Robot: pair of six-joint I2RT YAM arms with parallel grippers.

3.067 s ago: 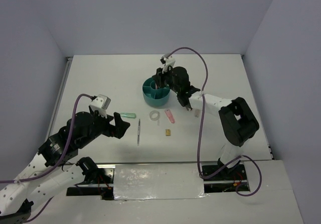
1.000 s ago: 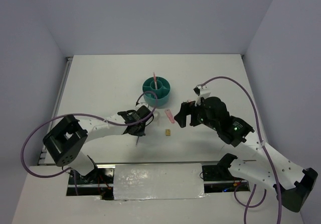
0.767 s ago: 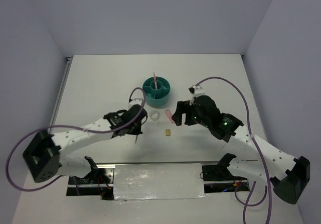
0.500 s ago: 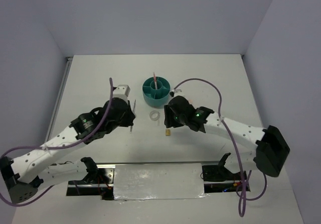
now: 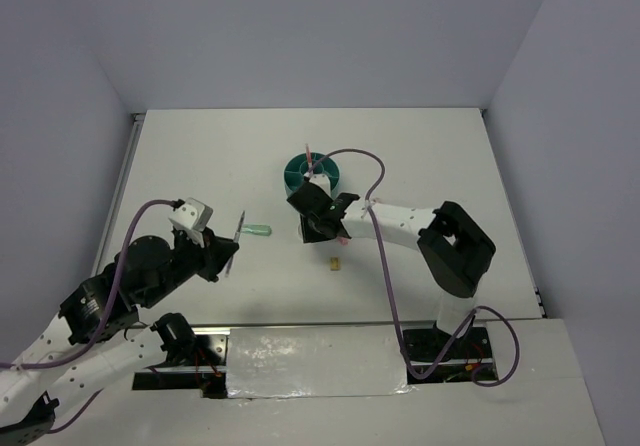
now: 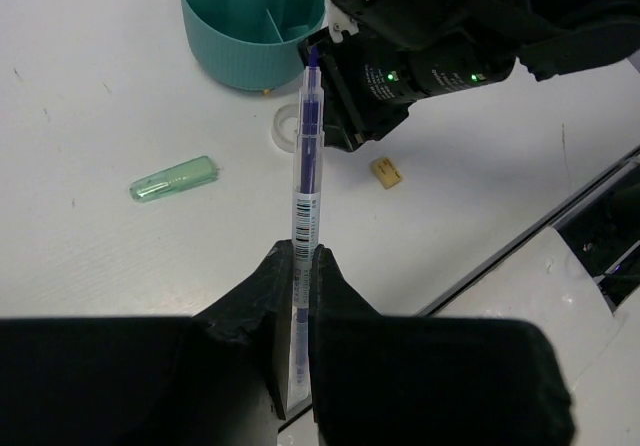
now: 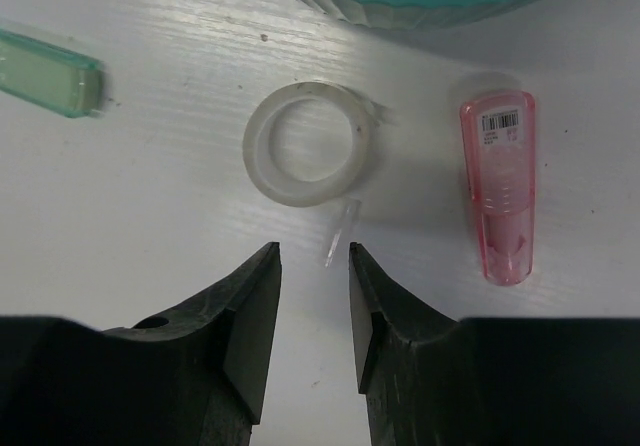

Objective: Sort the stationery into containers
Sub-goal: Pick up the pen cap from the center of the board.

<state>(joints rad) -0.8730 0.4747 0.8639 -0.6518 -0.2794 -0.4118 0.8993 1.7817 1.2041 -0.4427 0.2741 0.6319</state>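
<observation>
Holds the thin pen (image 6: 305, 166) in the left gripper (image 6: 298, 266), clamped shut on the lower barrel so the long end sticks out toward 12 o'clock in the left wrist view. Probably gripped that way to drop end-first into the teal organiser (image 6: 250, 41), seen at 11 o'clock beyond the pen's far end and well apart from the gripper. Already shows a pink-red pen (image 5: 309, 158) standing in the organiser's middle cup.

Hangs the right gripper (image 7: 312, 266) low over the table (image 7: 150, 226), part-way open with nothing between the jaws. Looks set for the clear tape ring (image 7: 310, 144), just beyond the fingertips at 12 o'clock, flat on the table and untouched. Finds a small clear sliver (image 7: 340, 231) nearer, at about 1 o'clock from the gap, possibly the tape's loose end; cannot tell. Places the pink eraser (image 7: 497, 191) at 2 o'clock, beside the ring and clear of the jaws, the mint-green capsule (image 7: 45, 71) at 10 o'clock by the frame edge, and the organiser's wall along the top. Leaves a tiny yellow block (image 5: 336, 262) on the table at 5 o'clock from the right gripper in the top view, touching nothing.
</observation>
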